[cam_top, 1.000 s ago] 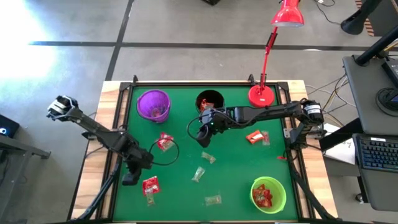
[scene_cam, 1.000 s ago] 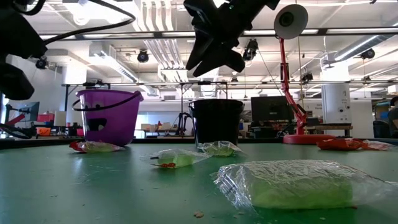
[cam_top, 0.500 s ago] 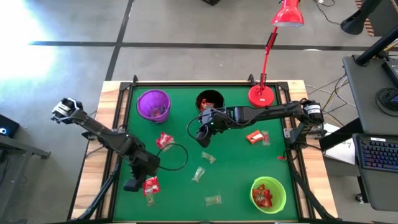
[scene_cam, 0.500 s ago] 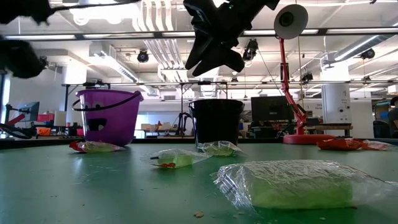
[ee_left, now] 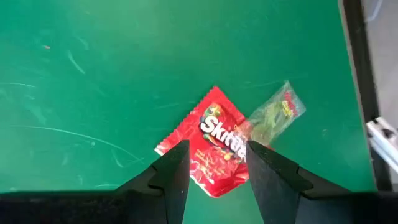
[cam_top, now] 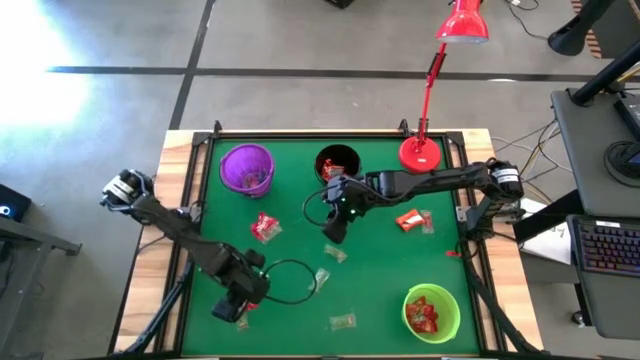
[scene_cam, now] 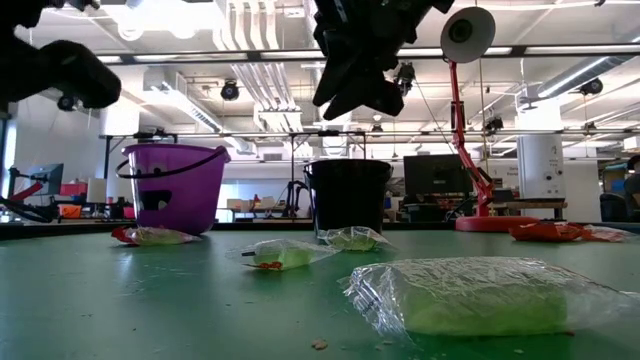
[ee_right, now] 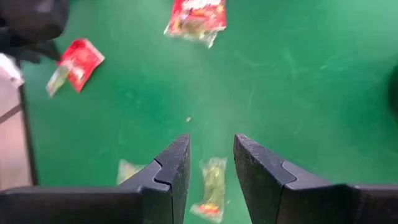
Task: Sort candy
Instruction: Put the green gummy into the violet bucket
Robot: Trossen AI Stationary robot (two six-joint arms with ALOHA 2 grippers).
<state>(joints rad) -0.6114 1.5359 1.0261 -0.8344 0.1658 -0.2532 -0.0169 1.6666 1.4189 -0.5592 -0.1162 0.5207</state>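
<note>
Red candy below left fingers.

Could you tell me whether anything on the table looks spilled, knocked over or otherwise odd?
Nothing stands out. The purple cup, black cup and green cup stand upright, and the loose candies, such as the red Skittles packet, simply lie unsorted on the green table.

The green surface has a wooden border and stands on a grey concrete floor crossed by dark lines. A red desk lamp rises from its far edge. To one side, a grey desk carries a keyboard. Behind lies an open hall with white ceiling pipes, strip lights and what may be workbenches.
</note>
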